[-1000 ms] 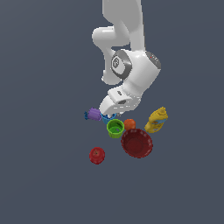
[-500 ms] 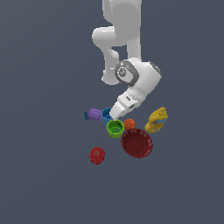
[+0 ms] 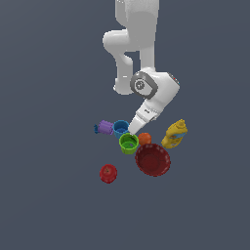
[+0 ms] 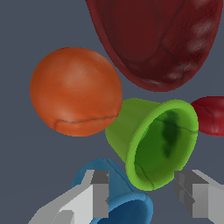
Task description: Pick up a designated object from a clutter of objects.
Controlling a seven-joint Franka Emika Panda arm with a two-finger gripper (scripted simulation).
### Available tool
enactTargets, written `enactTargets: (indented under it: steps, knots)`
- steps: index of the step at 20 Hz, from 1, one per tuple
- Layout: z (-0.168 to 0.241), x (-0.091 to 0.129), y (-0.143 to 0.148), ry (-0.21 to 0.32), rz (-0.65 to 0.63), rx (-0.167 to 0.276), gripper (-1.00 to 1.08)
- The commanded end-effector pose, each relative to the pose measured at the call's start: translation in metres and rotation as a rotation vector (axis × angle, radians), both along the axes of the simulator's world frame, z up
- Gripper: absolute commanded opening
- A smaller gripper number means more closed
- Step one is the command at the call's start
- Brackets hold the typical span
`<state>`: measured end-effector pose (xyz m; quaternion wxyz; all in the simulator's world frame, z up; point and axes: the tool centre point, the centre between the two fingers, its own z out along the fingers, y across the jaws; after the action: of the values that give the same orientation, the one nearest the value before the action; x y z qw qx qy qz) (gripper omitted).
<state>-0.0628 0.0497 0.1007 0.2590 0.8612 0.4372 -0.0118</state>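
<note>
With the end effector [image 4: 141, 194] spread and empty, the green cup [image 4: 158, 142] should be straddled clear of the blue cup [image 4: 116, 197].

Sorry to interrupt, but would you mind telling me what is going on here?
A simulated Panda arm is reaching into a clutter of small items for the green cup. Its tool is open, fingers apart near the cup's rim, and nothing is gripped yet. The blue cup, orange ball and red bowl crowd close around the green cup; a yellow bottle stands further off.
</note>
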Motion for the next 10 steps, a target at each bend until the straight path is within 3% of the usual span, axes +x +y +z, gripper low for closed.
enactTargets:
  steps: [1,10]
  knots:
    - [-0.0024,-0.0018,0.0015,0.003,0.015,-0.002,0.28]
    - [-0.0112,-0.0002,-0.0031,0.004,0.015,-0.002,0.28]
